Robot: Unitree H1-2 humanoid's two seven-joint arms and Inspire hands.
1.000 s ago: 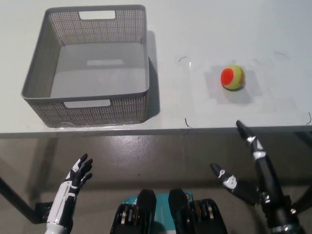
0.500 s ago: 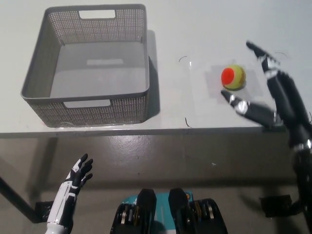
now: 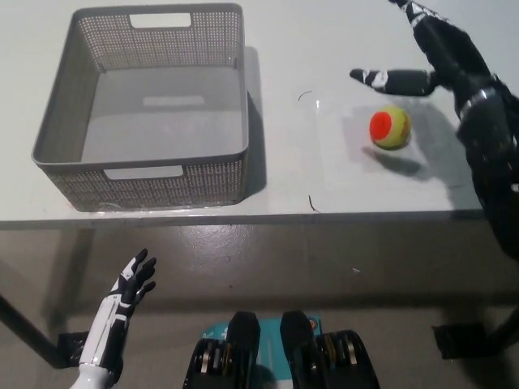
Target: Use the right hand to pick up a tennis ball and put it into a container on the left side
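A yellow-green tennis ball [image 3: 390, 128] with an orange patch lies on the white table, right of centre. My black right hand [image 3: 434, 57] hovers open just beyond and above the ball, fingers spread, not touching it. The grey mesh basket [image 3: 61, 109] stands on the table's left part and holds nothing. Below the table edge at the lower left, my white left hand [image 3: 130, 288] rests open with fingers apart.
The white table [image 3: 324, 186] ends in a front edge across the middle of the picture, with grey floor below it. Thin black corner marks on the table frame the patch where the ball lies.
My right hand has risen from below the table edge, passed the ball on its right, and now sits above and beyond it. Ball, basket and left hand have not moved.
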